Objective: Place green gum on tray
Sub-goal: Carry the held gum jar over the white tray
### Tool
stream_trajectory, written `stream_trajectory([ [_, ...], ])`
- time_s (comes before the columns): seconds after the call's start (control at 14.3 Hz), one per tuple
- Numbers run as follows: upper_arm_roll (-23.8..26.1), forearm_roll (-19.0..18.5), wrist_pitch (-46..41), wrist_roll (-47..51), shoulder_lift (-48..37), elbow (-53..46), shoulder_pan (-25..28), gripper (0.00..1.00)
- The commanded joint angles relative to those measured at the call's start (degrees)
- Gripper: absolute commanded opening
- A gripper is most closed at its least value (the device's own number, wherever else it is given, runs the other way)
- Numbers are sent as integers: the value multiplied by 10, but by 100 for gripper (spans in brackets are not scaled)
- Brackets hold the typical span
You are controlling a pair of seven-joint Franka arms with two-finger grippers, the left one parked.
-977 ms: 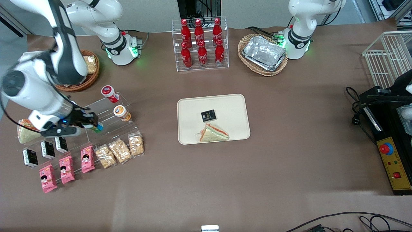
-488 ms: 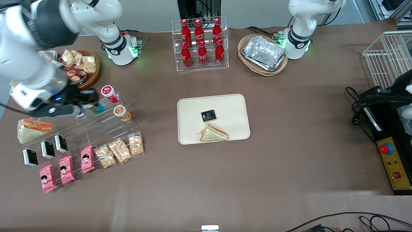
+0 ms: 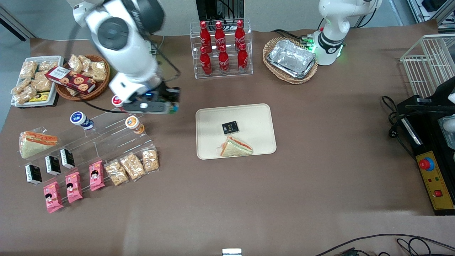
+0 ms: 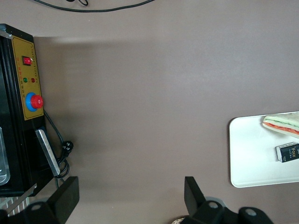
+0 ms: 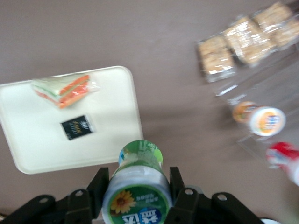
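Green gum (image 5: 138, 182) is clamped in the gripper (image 3: 173, 102), held up near the tray (image 3: 263, 113) so it can be put down there.

The small white cylindrical gum canister with a green lid and green flowered label (image 5: 138, 184) is clamped between the black jaws of the right arm's gripper (image 3: 171, 103), held above the surface just beside the large flat cream-beige rectangular tray with rounded corners (image 3: 254, 115), toward the working arm's end.
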State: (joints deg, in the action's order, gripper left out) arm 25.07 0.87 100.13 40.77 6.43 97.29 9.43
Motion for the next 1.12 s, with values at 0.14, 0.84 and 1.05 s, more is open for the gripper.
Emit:
stream_trajectory([
  [0.14, 24, -30, 166, 89, 107, 45, 30, 17],
  [0.84, 24, -105, 351, 142, 186, 175, 63, 17],
  [1.05, 24, -105, 367, 142, 197, 185, 63, 19],
])
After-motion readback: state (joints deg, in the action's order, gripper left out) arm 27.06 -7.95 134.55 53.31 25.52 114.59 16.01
